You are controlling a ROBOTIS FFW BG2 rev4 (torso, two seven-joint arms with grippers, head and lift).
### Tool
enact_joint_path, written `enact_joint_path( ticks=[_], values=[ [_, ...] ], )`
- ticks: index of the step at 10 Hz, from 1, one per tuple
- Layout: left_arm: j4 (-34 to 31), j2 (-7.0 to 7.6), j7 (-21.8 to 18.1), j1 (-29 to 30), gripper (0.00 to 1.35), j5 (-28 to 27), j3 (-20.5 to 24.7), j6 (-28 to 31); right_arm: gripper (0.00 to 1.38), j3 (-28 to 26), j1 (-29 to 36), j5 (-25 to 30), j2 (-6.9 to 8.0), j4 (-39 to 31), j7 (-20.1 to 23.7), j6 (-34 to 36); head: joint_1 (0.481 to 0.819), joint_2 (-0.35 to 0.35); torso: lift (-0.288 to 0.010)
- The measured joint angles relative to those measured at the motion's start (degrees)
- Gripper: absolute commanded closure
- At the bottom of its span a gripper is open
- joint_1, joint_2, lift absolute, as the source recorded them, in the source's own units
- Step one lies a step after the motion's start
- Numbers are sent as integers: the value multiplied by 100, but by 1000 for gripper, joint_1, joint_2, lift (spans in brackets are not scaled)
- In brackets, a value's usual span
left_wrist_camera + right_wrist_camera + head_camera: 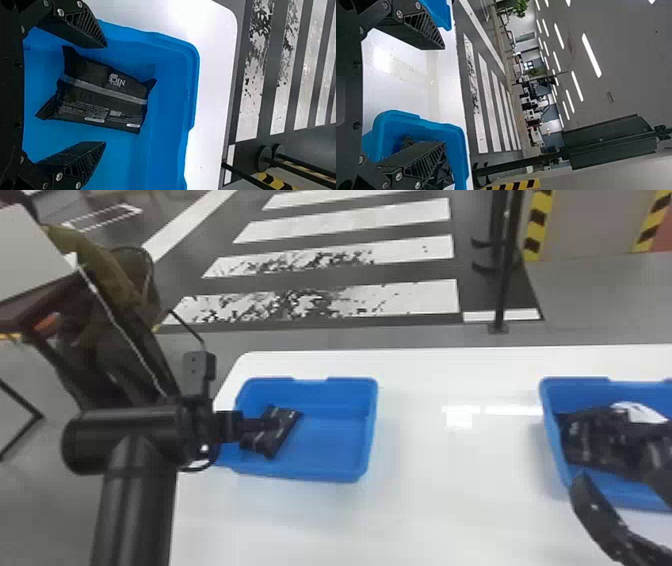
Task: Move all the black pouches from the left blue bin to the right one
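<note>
In the head view my left gripper (257, 425) is over the left part of the left blue bin (345, 430), above one black pouch (280, 435). The left wrist view has this gripper (105, 95) open, its fingers well apart on either side of the pouch (103, 93), which lies flat on the bin floor. My right gripper (620, 500) is by the near left corner of the right blue bin (555, 430); in the right wrist view the gripper (443, 95) is open and holds nothing. Several black pouches (590, 440) are heaped in the right bin.
Both bins stand on a white table (450, 470) with a wide gap between them. A white item (637, 412) lies on the heap in the right bin. Beyond the table's far edge, a black post (505, 270) rises from the floor.
</note>
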Motion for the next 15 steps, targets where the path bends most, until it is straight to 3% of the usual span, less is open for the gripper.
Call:
enact_joint_path(
  ticks=[2,3,5,7,12,15],
  values=[
    [401,-31,20,-230,176,-134,-72,41,182,11,-42,-71,0,46,30,40,695,284,-140],
    [668,-42,22,-380,256,-150,-135,42,185,15,-61,-107,0,79,48,61,695,279,-140],
    [961,-75,29,-525,809,-130,-177,14,190,41,-92,-202,0,144,64,99,695,273,-140],
    [1014,-95,28,-521,1219,-129,-170,-70,194,45,-94,-271,-2,170,78,118,695,272,-140],
    [640,-110,-95,-197,1205,-44,-411,-771,206,46,-67,-381,-31,150,111,179,695,241,-140],
    [-1024,-86,-118,787,1205,668,-581,-873,213,50,-93,-480,-52,-8,200,305,695,183,-140]
  ],
)
